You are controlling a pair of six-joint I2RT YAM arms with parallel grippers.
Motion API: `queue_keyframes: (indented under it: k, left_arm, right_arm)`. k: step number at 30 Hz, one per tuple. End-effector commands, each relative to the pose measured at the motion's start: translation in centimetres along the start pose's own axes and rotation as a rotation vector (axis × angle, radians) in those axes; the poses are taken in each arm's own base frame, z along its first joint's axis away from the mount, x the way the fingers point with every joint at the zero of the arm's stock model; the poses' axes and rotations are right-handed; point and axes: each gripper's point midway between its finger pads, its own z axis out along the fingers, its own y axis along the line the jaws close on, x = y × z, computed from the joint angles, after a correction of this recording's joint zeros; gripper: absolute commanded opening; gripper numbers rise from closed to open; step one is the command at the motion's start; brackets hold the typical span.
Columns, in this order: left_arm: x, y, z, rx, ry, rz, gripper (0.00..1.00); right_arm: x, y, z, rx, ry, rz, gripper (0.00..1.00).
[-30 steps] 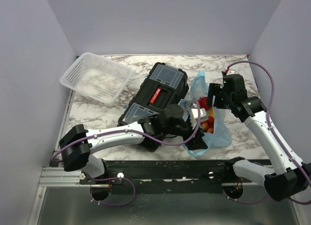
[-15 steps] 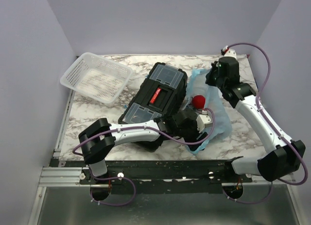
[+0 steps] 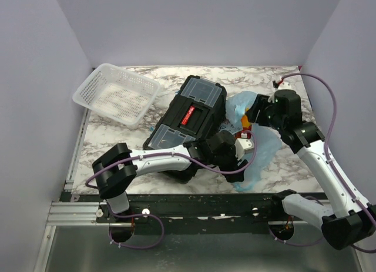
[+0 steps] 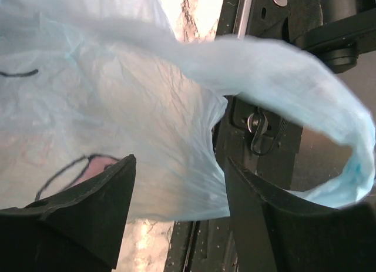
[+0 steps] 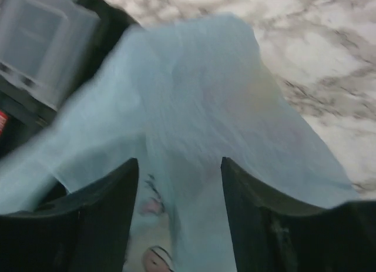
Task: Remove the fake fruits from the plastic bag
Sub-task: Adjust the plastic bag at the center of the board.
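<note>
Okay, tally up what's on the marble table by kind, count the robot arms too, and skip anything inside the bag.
White mesh basket: 1
Black toolbox: 1
Light-blue plastic bag: 1
Robot arms: 2, left and right
Total: 5

Top cam sits high up behind the arm bases, looking down + fwd over the whole table (image 3: 117, 140), so it's a wide shot w/ nothing close. Left wrist cam is basically jammed against the plastic bag (image 4: 117, 107), peering past the left gripper (image 4: 179, 160) twd the black frame (image 4: 258, 125) at the near edge. Right wrist cam looks down past the right gripper (image 5: 177, 160), also v close, blurry. All 3 share the bag; top + right wrist also share the toolbox (image 5: 35, 43) corner.
</note>
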Motion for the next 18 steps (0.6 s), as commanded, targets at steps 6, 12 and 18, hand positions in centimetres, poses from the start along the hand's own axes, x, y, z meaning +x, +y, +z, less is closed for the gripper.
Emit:
queue_keyframes:
  k: [6,12,18]
  left_arm:
    - [-3.6,-1.5,-5.8,-0.066,-0.084,0.027,0.68]
    - [-7.3,-2.6,-8.5,-0.06,-0.183,0.006,0.72]
    - [-11.0,-3.5,-9.9,-0.029,-0.264,0.01,0.74]
  right_arm:
    - [8.5,-3.3,-3.7,0.12,0.303,0.037,0.93]
    - [11.5,-4.9,-4.5,0.239,0.411,0.135,0.98]
    - [13.3,-7.7,-5.5,0.432,0.382,0.268,0.98]
